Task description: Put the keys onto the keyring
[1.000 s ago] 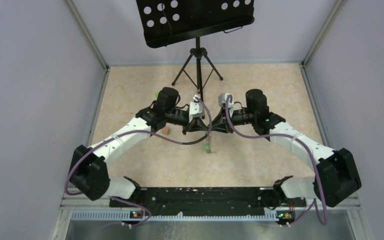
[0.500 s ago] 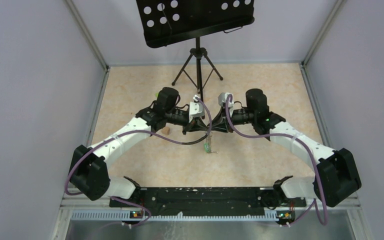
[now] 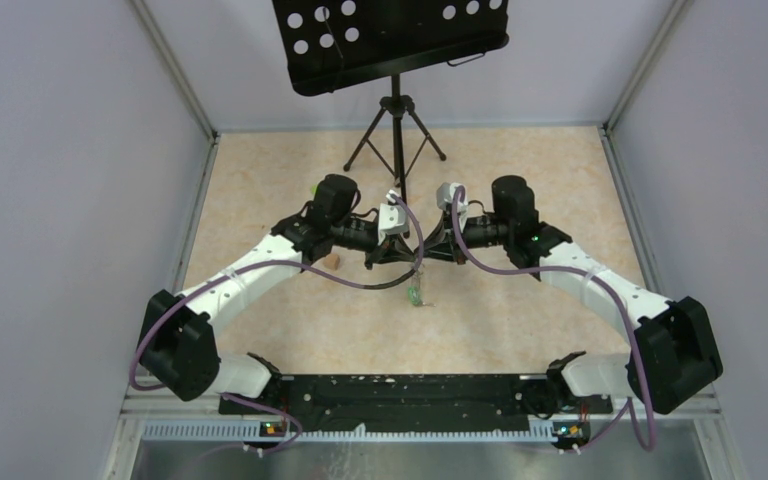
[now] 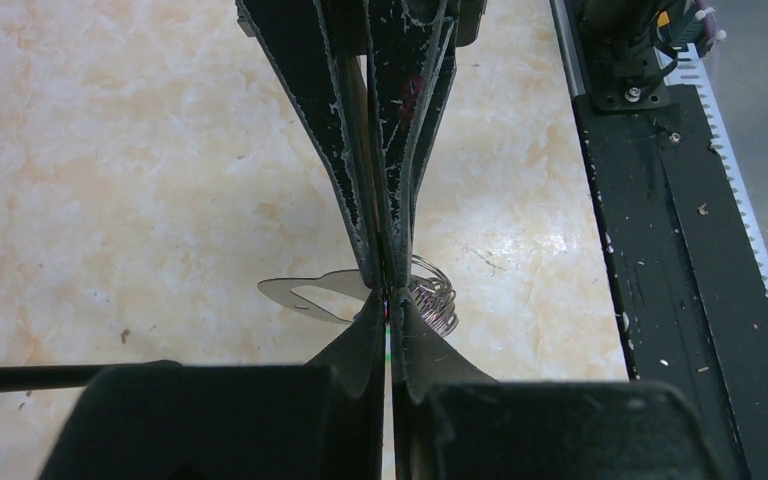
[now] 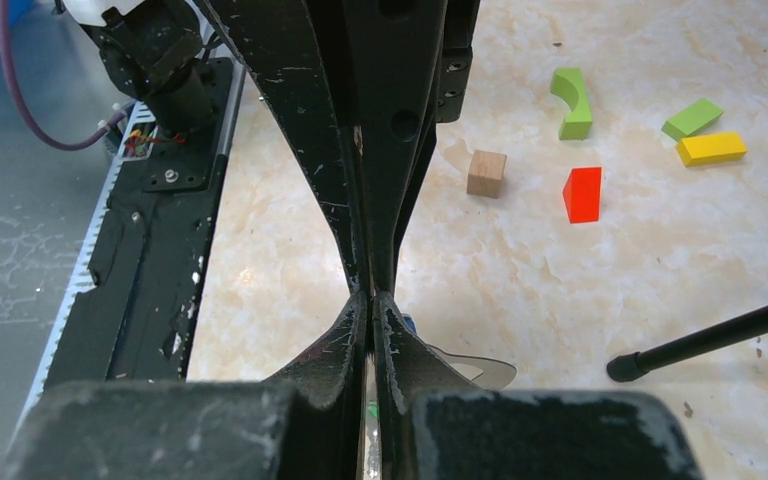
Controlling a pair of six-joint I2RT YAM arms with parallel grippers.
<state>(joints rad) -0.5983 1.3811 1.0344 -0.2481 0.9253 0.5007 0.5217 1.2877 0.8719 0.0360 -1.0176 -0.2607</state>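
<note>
While my left gripper (image 4: 388, 312) and right gripper (image 5: 370, 300) are pressing fully closed, tip against tip, on something too thin to tell, the tiny green-tagged metal key (image 3: 415, 295) is showing just beneath them; I am judging the threading unfinished.

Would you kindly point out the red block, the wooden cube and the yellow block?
red block (image 5: 582, 194), right wrist view, middle of its face.
wooden cube (image 5: 486, 173), right wrist view, middle of its side.
yellow block (image 5: 712, 149), right wrist view, middle of its top.

Fingers (image 4: 310, 100) scuffed matt black; tabletop (image 4: 110, 150) glossy, stone-like.
</note>
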